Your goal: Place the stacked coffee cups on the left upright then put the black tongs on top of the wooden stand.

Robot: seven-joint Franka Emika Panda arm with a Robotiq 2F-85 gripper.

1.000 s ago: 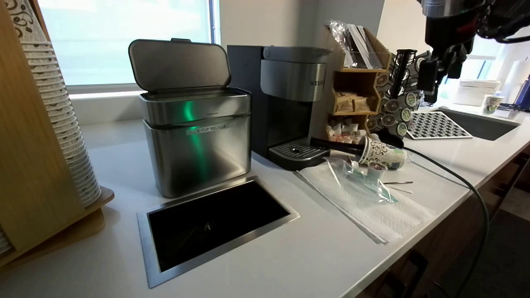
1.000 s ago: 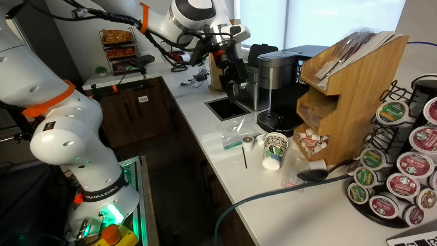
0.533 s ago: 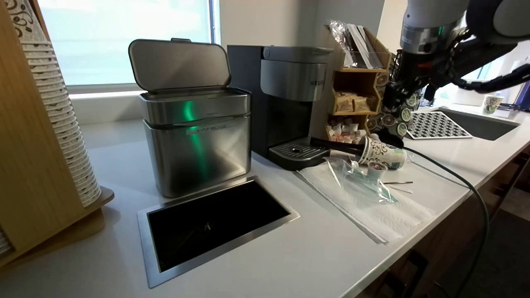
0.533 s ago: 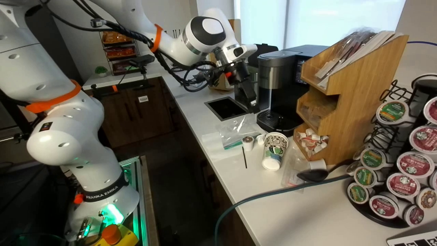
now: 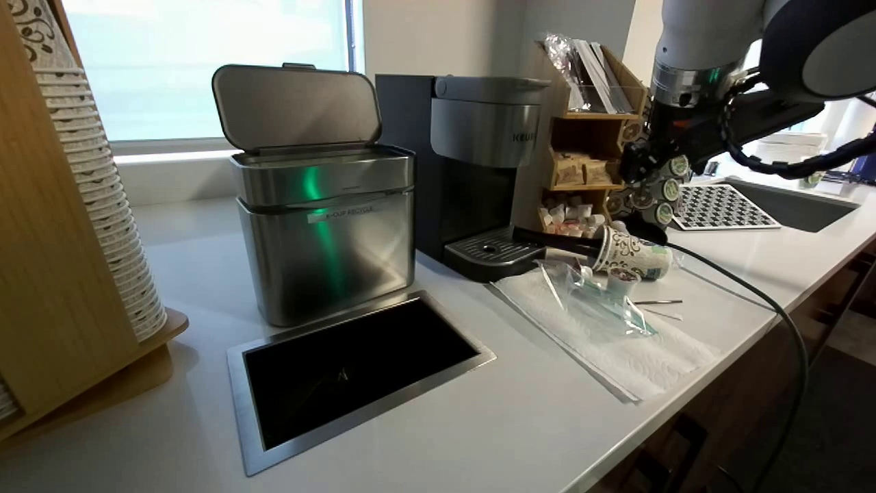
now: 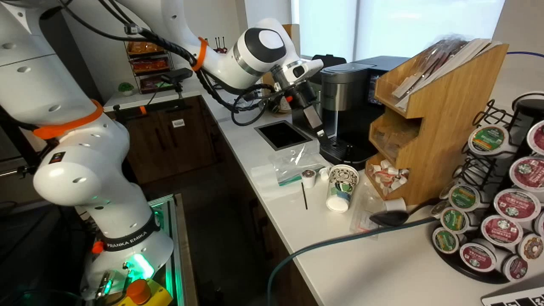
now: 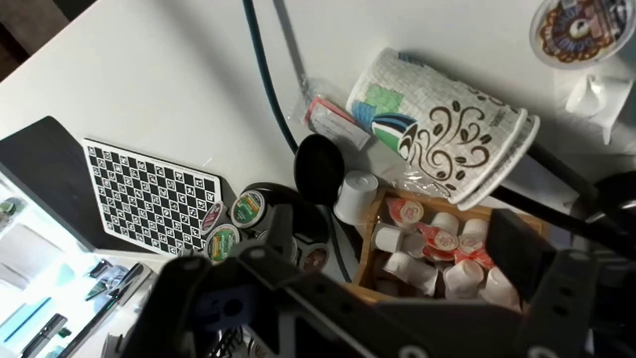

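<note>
The stacked coffee cups are pale patterned cups nested and lying on their side; they show in the wrist view (image 7: 437, 124) and in both exterior views (image 5: 636, 256) (image 6: 341, 187). A long narrow black thing, apparently the black tongs, runs out by the cups' mouth in the wrist view (image 7: 541, 211) and towards the coffee machine in an exterior view (image 5: 554, 239). The wooden stand (image 6: 457, 123) is beside the cups; its lowest compartment (image 7: 366, 243) lies below my fingers in the wrist view. My gripper (image 7: 392, 228) is open and empty, above the counter near the coffee machine (image 6: 321, 138).
The coffee machine (image 5: 489, 133) and steel bin (image 5: 328, 246) stand along the wall. A black spoon (image 7: 318, 169), a white pod (image 7: 356, 196), a pod carousel (image 6: 497, 204) and a cable (image 6: 340, 241) are near the stand. A plastic bag (image 5: 602, 301) lies on paper towels.
The arm has moved down and closer to the coffee machine's front and the cups, with the gripper tilting. The cups, the black thing and the stand have not moved.
</note>
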